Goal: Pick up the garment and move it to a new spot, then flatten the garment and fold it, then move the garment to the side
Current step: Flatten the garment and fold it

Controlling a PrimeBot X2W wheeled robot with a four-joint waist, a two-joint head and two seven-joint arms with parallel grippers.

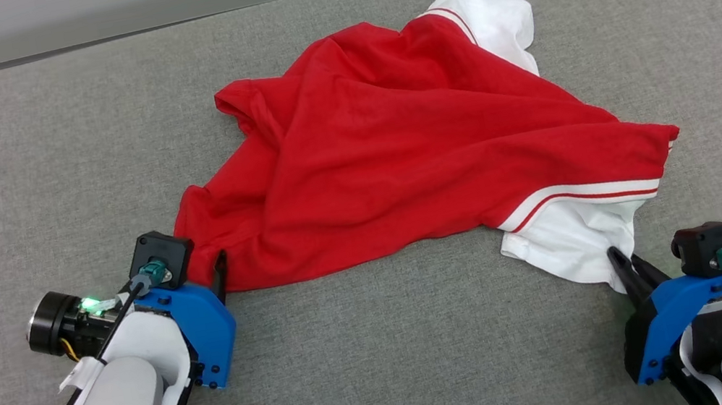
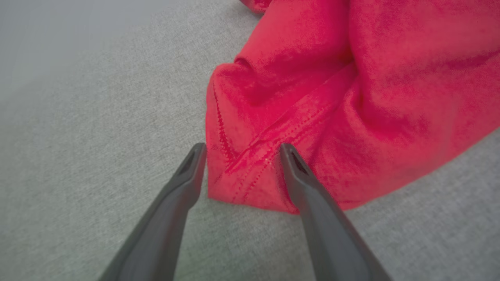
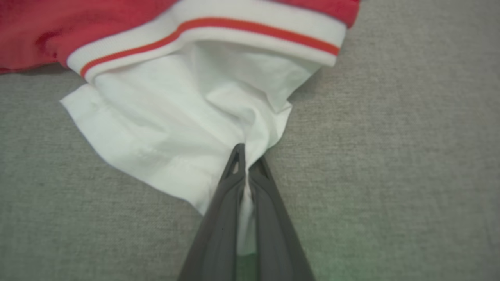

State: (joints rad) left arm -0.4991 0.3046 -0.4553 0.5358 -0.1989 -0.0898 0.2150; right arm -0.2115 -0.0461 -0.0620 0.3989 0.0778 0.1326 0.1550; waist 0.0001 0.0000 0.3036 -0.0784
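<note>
The garment is a red shirt with white sleeves and red-and-white striped trim, lying rumpled on the grey surface. My right gripper is shut on the edge of the near white sleeve, and white cloth is pinched between its fingers in the right wrist view. My left gripper stands open at the shirt's near left red hem corner, one finger on each side of that corner. In the head view the left gripper is partly hidden behind its blue housing.
A grey fabric-covered surface spreads all around the shirt, with bare room in front and to both sides. Its far edge meets a pale wall at the top of the head view.
</note>
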